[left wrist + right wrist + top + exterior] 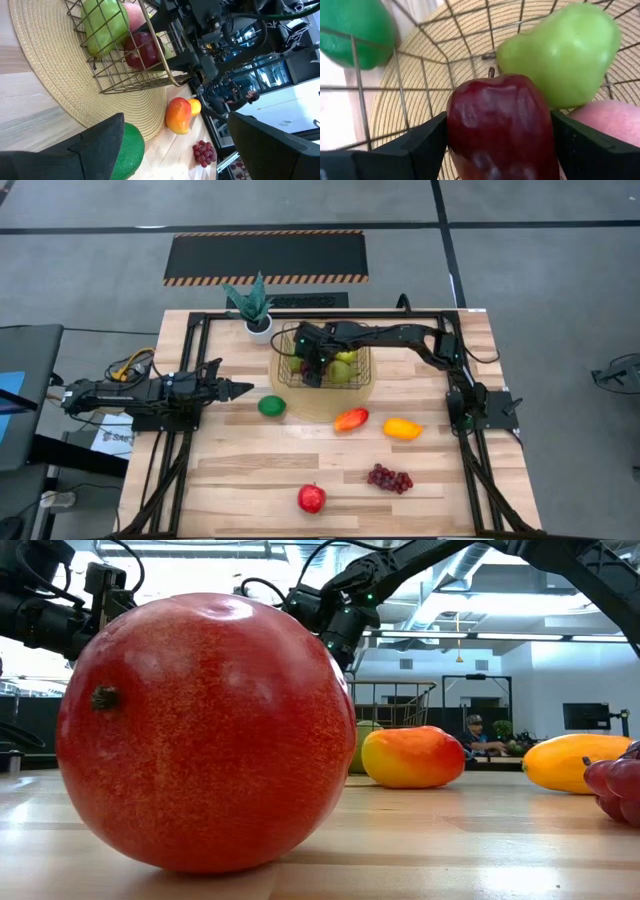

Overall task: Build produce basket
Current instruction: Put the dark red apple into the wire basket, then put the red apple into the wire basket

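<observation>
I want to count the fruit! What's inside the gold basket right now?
In the basket: a green pear, a dark red fruit between the right gripper's jaws, and a peach. Two more green fruits show beside the arm.

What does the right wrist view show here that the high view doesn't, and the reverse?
Right wrist only: the right gripper has its fingers on either side of the dark red fruit inside the basket, beside a green pear and the peach.
High only: the left gripper open and waiting, the plant, mango, yellow fruit, grapes, red apple.
Both: basket, pear, lime.
</observation>
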